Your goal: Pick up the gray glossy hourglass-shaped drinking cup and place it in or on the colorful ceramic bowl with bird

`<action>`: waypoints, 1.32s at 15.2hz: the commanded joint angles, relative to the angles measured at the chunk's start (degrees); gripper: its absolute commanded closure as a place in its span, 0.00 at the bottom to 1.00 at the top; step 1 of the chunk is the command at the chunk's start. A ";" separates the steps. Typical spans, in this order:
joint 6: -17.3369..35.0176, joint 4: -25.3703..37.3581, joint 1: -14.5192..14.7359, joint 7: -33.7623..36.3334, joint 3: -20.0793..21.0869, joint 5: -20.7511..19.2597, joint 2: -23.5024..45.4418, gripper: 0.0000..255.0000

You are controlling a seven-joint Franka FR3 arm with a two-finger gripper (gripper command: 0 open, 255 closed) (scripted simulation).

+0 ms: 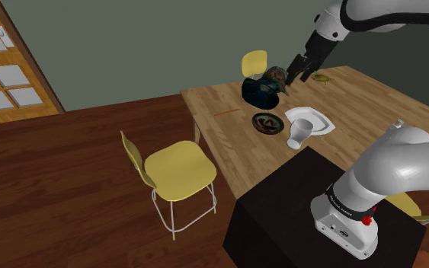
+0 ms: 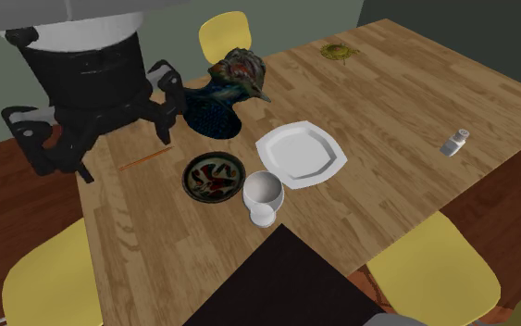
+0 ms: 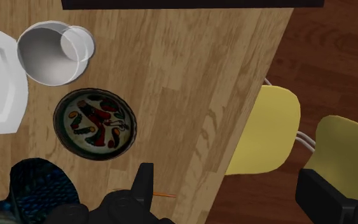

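Cup (image 1: pixel 298 133) (image 2: pixel 263 197) (image 3: pixel 53 52): pale grey-white, glossy, narrow waist, wide mouth. Stands upright on the bench (image 1: pixel 357 95), mouth up, empty. Bowl (image 1: pixel 266 122) (image 2: pixel 214 176) (image 3: pixel 95 123): round, shallow, dark rim, red, green and cream pattern inside. Sits flat just beside the cup, a narrow gap between them.

Cup (image 2: pixel 263 196): plain pale grey-white, glossy, no pattern.
Bowl (image 2: pixel 214 176), at 10 o'clock of cup in second exterior view: black rim, pale greenish inside, red, dark green and white brush-marks.
Plate (image 2: pixel 300 155), 2 o'clock of bowl: flat white.
Figure (image 2: pixel 223 102), 12 o'clock of bowl: deep blue with teal speckle, rust-brown head.
Table (image 2: pixel 406 102): light tan wood grain.
Thin streak (image 2: pixel 143 161), 9 o'clock of bowl: orange.
Chair (image 1: pixel 176 167): yellow seat, white legs.
Floor (image 1: pixel 68 190): dark red-brown planks.
Wall (image 1: pixel 129 46): dull grey-green.
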 commanded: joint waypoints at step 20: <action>34.43 -12.02 -3.72 -23.07 -25.58 0.06 27.69 0.00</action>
